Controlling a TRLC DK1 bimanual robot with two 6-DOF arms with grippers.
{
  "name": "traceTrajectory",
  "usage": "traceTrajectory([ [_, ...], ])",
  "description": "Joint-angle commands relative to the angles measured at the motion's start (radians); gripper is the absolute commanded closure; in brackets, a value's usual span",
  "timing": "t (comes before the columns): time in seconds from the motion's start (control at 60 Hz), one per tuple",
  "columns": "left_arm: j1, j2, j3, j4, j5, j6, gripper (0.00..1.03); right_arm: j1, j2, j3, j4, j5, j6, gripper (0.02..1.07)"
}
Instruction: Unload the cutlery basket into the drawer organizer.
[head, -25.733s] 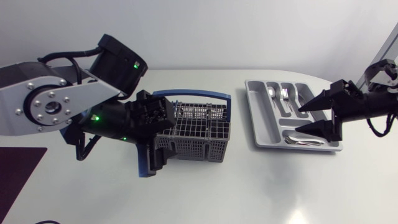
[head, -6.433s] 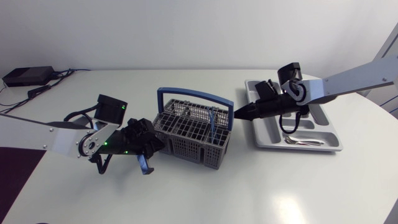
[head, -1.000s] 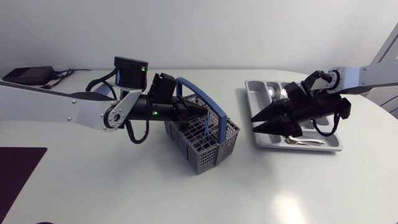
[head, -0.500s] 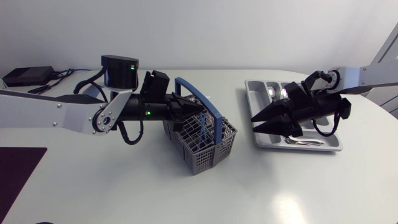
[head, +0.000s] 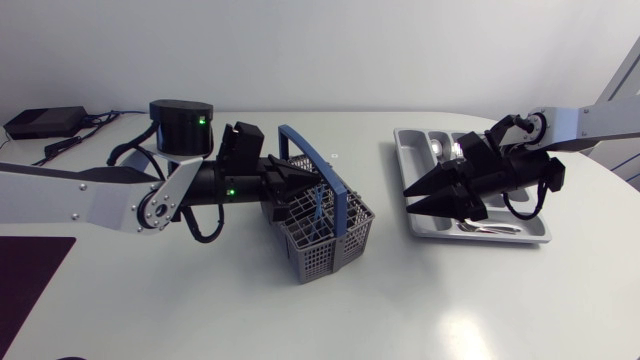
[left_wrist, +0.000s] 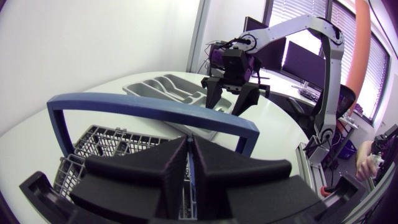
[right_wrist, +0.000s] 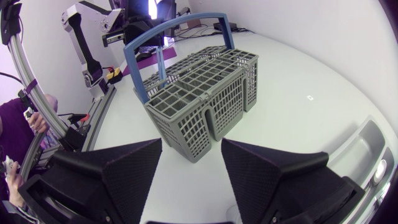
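Partway through, by the look of it. The drawer organizer (head: 404, 160) sits at the right of the counter (head: 450, 300) and already holds some cutlery: spoons (head: 445, 150) in its far compartments and another piece (head: 485, 228) lying in the near one. The cutlery basket (head: 325, 242) stands mid-counter, and it isn't empty. A blue-handled piece (head: 320, 205) stands upright inside, under the blue handle (head: 330, 178), so at least that is left to unload. What else sits in the grid can't be made out.

The left gripper (head: 300, 188) is down at the basket's far-left side beneath the handle. Its fingers are pressed together with only a sliver between them, and whether they pinch anything can't be told. The right gripper (head: 407, 199) hangs over the organizer's left edge, pointing at the basket, with its fingers spread apart and nothing between them.

Compared with a moment ago, the basket has slid left and nearer and turned a little, travelling with the left arm as it draws back. The right arm hasn't budged, and the organizer's contents look the same.
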Motion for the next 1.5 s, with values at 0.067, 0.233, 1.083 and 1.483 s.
traceTrajectory([
  [0.067,0.023,-0.022,-0.039,0.022,-0.010,-0.041,0.88,-0.002,0.023,-0.013,-0.012,-0.012,-0.026,0.37],
  [0.233,0.038,-0.049,-0.074,0.068,-0.036,-0.068,0.88,-0.002,0.030,-0.007,-0.013,-0.012,-0.026,0.37],
  [1.083,0.089,-0.136,-0.142,0.084,-0.050,-0.081,0.89,0.202,0.025,0.047,0.026,-0.041,0.068,0.69],
  [1.483,0.122,-0.128,-0.171,0.093,-0.050,-0.081,0.88,0.359,0.048,0.040,0.257,-0.008,0.267,0.91],
])
